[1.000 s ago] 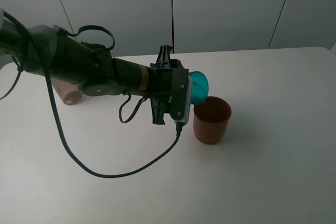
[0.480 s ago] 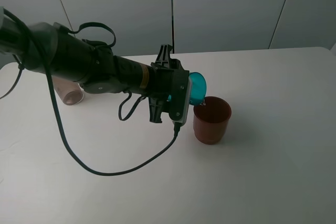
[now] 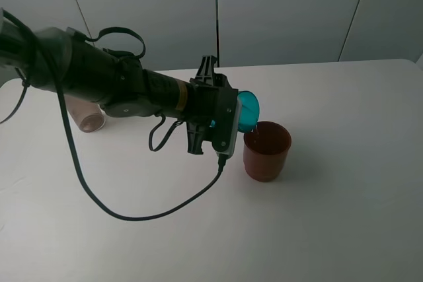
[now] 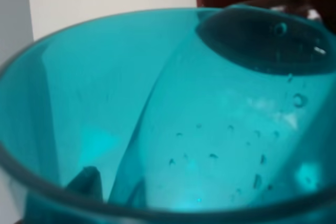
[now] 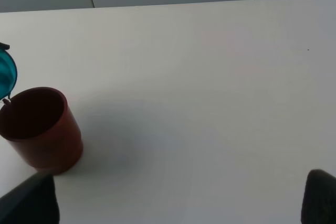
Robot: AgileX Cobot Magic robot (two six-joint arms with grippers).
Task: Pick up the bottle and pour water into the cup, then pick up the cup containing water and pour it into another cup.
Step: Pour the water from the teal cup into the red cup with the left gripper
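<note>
left fingers (image 3: 231, 117) clamp the teal cup (image 3: 249, 110) tipped sideways, lip just over the left rim of the red cup (image 3: 267, 150) mid-counter (image 3: 344, 196); right fingers (image 5: 26, 200) spread, empty; I'd roll the wrist slowly, lip inside that rim.

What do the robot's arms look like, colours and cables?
The left arm is thick and black, with a yellowish band near the wrist, a pale grey block at its end and a loose black cable. The right gripper shows only two dark fingertips.
</note>
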